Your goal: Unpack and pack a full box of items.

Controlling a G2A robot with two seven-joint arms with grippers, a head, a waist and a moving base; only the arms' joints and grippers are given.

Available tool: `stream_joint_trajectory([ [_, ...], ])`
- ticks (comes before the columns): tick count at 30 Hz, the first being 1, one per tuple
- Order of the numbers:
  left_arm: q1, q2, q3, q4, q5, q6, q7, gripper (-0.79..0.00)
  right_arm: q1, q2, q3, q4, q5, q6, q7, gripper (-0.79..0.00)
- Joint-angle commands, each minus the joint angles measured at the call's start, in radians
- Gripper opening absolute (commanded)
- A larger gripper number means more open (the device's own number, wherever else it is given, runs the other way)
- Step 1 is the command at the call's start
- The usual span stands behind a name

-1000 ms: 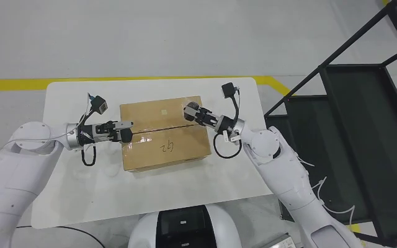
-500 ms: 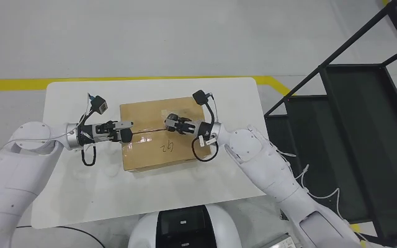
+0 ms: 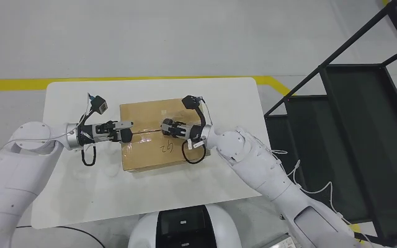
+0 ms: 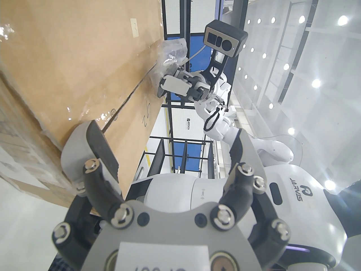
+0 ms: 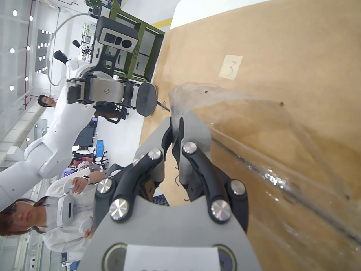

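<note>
Cardboard box [image 3: 149, 115] sits closed at mid-desk, its two top flaps meeting along a centre seam [image 3: 146, 131] that runs between the desk's [image 3: 74, 186] left and right edges. Clear tape [image 5: 225, 105] covers that seam. We judge the step in hand to be the very first of the unpacking: stripping the seal so the flaps can open.

Our right hand [image 3: 165, 127] is over the middle of the lid, pinched narrow on a loose end of the tape; the strip rises off the cardboard in a curl behind the grip, while the rest lies flat on the seam toward the left end. Our left hand [image 3: 129, 132] is at the box's left end, spread wide and holding nothing, with one pad [image 4: 98, 139] against the top edge just beside the seam, which looks like bracing.

Next we would pull the strip on along the seam toward the left end, low and steady, with the left hand pressing so the box does not slide or tip. Thin tape may tear or slip from the grip.
</note>
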Motion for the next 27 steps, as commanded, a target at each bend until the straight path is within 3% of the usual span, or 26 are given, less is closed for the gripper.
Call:
stream_joint_trajectory([
  [1, 0.0, 0.0, 0.0, 0.0, 0.0, 0.0, 0.0, 0.0, 0.002, -0.004, -0.011, 0.003, -0.017, 0.011, -0.011, -0.785],
  [12, 0.0, 0.0, 0.0, 0.0, 0.0, 0.0, 0.0, 0.0, 0.025, -0.024, -0.054, 0.029, -0.061, 0.044, -0.026, -0.785],
  [13, 0.0, 0.0, 0.0, 0.0, 0.0, 0.0, 0.0, 0.0, 0.027, -0.025, -0.055, 0.031, -0.059, 0.048, -0.023, -0.699],
  [14, 0.0, 0.0, 0.0, 0.0, 0.0, 0.0, 0.0, 0.0, 0.029, -0.026, -0.055, 0.029, -0.057, 0.051, -0.02, -0.166],
  [15, 0.0, 0.0, 0.0, 0.0, 0.0, 0.0, 0.0, 0.0, 0.029, -0.027, -0.053, 0.025, -0.055, 0.052, -0.02, 0.0],
  [20, 0.018, 0.002, -0.02, -0.016, -0.004, -0.014, 0.049, 0.0, 0.017, -0.025, -0.039, -0.013, -0.062, 0.057, -0.014, 0.0],
  [27, 0.121, 0.028, -0.161, -0.027, -0.076, -0.108, 0.126, 0.0, -0.011, -0.017, -0.01, -0.064, -0.077, 0.062, 0.002, 0.0],
])
